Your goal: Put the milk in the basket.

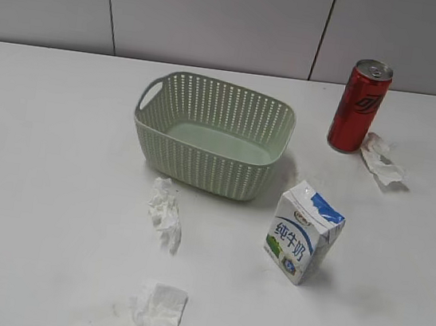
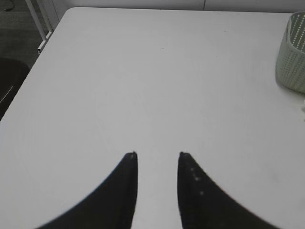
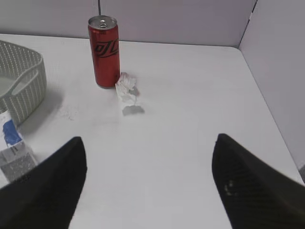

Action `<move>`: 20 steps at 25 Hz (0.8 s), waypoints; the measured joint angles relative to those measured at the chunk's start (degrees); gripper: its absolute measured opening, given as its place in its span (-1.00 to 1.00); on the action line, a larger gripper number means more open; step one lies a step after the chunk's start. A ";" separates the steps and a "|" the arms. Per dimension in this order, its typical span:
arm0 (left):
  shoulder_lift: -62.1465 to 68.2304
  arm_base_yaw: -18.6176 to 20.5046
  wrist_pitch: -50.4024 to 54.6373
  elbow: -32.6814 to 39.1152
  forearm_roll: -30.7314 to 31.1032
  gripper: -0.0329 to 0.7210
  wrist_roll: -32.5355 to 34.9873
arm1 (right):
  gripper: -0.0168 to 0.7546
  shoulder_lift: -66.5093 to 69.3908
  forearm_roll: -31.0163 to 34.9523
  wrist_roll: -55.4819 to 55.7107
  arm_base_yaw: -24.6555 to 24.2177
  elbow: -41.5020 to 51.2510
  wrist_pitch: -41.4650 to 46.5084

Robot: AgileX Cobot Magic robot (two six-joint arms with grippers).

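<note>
The milk (image 1: 304, 232) is a small white carton with a blue top corner and blue characters. It stands upright on the white table, to the front right of the basket (image 1: 214, 134). The pale green basket is empty. Neither gripper shows in the exterior view. In the right wrist view my right gripper (image 3: 150, 140) is wide open and empty, with the milk (image 3: 12, 148) at its left edge and the basket (image 3: 21, 81) behind the milk. In the left wrist view my left gripper (image 2: 157, 153) is open and empty over bare table, the basket (image 2: 293, 52) far to its right.
A tall red can (image 1: 359, 105) stands at the back right with a crumpled tissue (image 1: 381, 159) beside it. Two more tissues lie in front of the basket (image 1: 166, 212) and near the front edge (image 1: 158, 309). A wall (image 3: 281, 67) borders the table's right side.
</note>
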 joint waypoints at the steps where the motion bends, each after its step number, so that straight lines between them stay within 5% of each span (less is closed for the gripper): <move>1: 0.00 0.00 0.00 0.00 0.00 -0.30 0.00 | 0.72 2.04 0.21 0.00 0.00 0.00 -1.65; 11: 0.00 0.00 0.00 0.00 0.00 -0.30 0.00 | 0.70 23.56 9.55 -6.85 0.70 -4.18 -6.65; 20: 0.00 0.00 0.00 0.00 0.00 -0.30 0.00 | 0.67 43.16 11.98 -10.62 9.78 -16.62 1.95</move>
